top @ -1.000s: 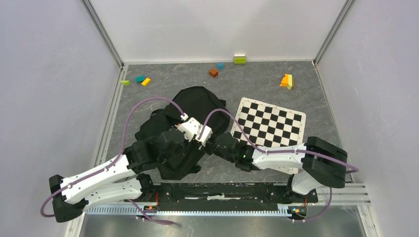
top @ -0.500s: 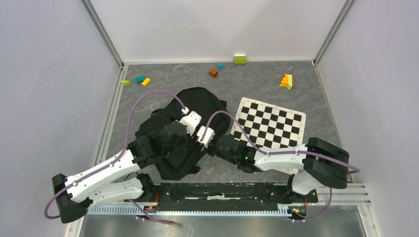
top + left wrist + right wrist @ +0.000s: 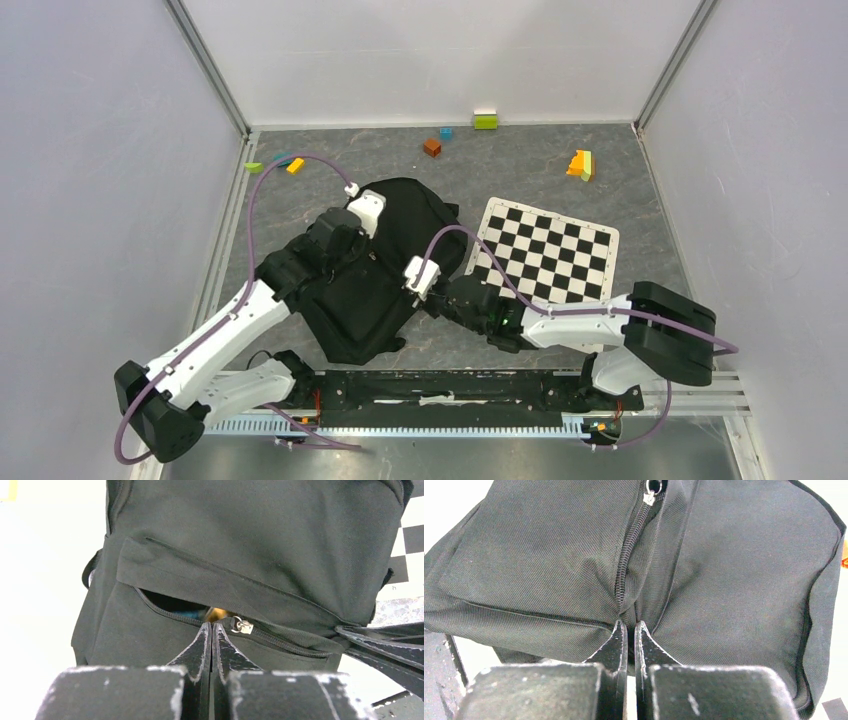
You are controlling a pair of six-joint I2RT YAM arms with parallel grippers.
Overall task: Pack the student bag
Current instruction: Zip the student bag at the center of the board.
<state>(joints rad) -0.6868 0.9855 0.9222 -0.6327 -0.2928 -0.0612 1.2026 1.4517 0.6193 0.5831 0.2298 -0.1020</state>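
**My two arms, seen from above and from the wrists.** The left arm point(image 3: 220, 335) and right arm point(image 3: 575, 322) have white link shells set between black joint housings. A mauve cable point(image 3: 249, 225) loops outside each arm and ends at a small white camera box point(image 3: 367, 206) on the wrist. I see a green light point(image 3: 504, 320) on the right forearm. The left gripper point(image 3: 211, 626) and right gripper point(image 3: 630, 624) carry black, wedge-tapered fingers point(image 3: 200, 650). These sit on blocky black mounts point(image 3: 120, 690) scuffed whitish along the edges.

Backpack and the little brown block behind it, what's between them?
Nothing: only bare grey table lies between the backpack and the brown block, shown in the top view.
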